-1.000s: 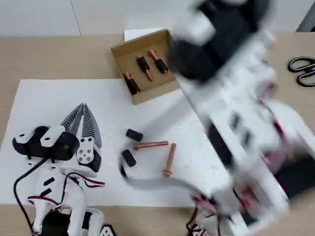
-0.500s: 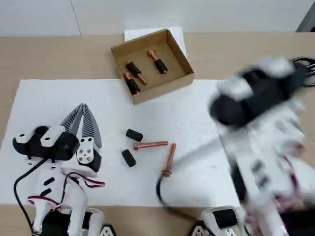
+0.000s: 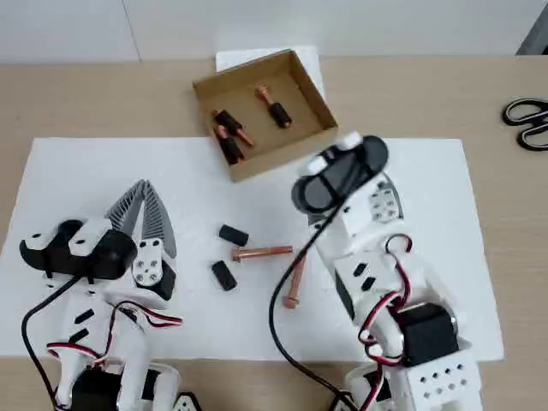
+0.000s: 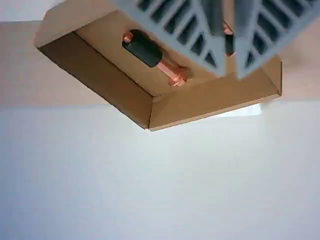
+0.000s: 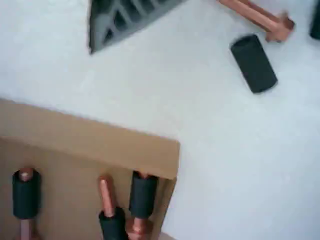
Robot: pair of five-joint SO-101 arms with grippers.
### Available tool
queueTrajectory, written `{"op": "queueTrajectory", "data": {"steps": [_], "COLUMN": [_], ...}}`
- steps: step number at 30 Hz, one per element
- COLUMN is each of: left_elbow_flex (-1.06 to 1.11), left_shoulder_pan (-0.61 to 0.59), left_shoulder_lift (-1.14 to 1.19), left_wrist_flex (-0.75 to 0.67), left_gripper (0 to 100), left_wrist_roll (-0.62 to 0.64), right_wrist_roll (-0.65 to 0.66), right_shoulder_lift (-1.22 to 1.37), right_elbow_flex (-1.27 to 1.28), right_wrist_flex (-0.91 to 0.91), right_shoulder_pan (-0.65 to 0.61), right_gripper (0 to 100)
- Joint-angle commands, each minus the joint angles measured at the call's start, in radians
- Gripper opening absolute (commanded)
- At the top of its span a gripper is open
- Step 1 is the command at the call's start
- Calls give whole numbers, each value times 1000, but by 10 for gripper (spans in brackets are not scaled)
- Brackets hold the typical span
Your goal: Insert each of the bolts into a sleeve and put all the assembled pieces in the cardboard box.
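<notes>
Box holds three assemblies | high view: two loose bolts, sleeves | left gripper slightly open

Pretty bright, even light here, looks diffuse from overhead. The white paper sheet comes out nearly blown-out, and the open brown cardboard box only throws soft, faint shadows.

Readable text: none in any view.
Cardboard box: plain brown walls, no print legible.
White sheet on the counter: blank.
Numbers, signs: none legible.
</notes>
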Motion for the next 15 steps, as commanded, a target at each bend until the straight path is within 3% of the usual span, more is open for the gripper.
{"op": "queueTrajectory", "data": {"steps": [1,9,15], "left_elbow_flex": [-2,-2,-2], "left_shoulder_pan": [8,8,8], "left_shoulder_lift": [-2,-2,-2], "left_wrist_flex": [-12,34,34], "left_gripper": [6,6,6], "left_wrist_roll": [75,121,121], "right_wrist_roll": [-66,161,176], "right_shoulder_lift": [-7,254,503], "right_elbow_flex": [38,23,-192], "right_wrist_flex": [5,101,117], "right_shoulder_pan": [-13,-73,-97], "right_gripper": [263,264,264]}}
